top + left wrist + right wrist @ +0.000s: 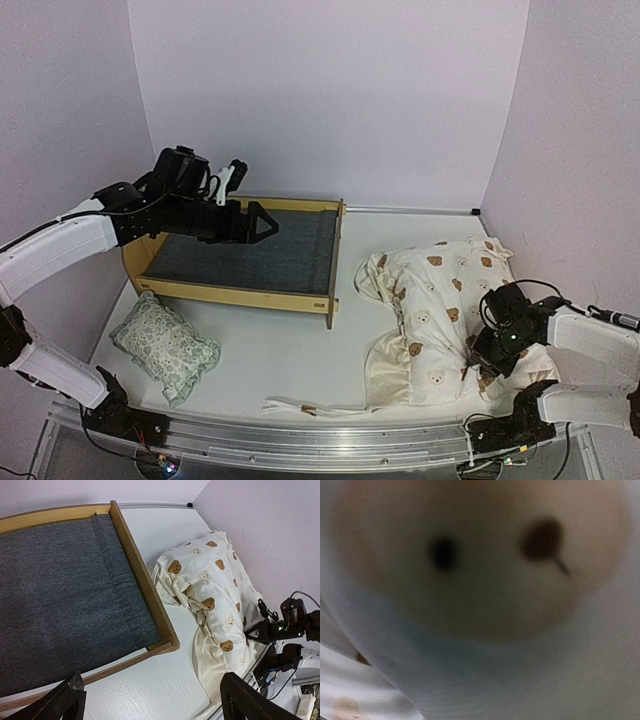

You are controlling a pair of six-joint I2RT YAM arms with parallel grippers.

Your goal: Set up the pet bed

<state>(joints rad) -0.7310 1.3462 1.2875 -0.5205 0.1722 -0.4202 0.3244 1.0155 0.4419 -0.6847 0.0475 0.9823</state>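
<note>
Two pincers: left pincer (268, 222) hangs jaws apart above the pet bed (240, 293) at eleven o'clock on the worktop (290, 350); right pincer (487, 352) is buried in the cover (430, 300) at four o'clock, closure unclear. A shallow pinch might let fabric slip.

left tool (270, 226) hangs over the pet bed (260, 262), jaws spread.
</note>
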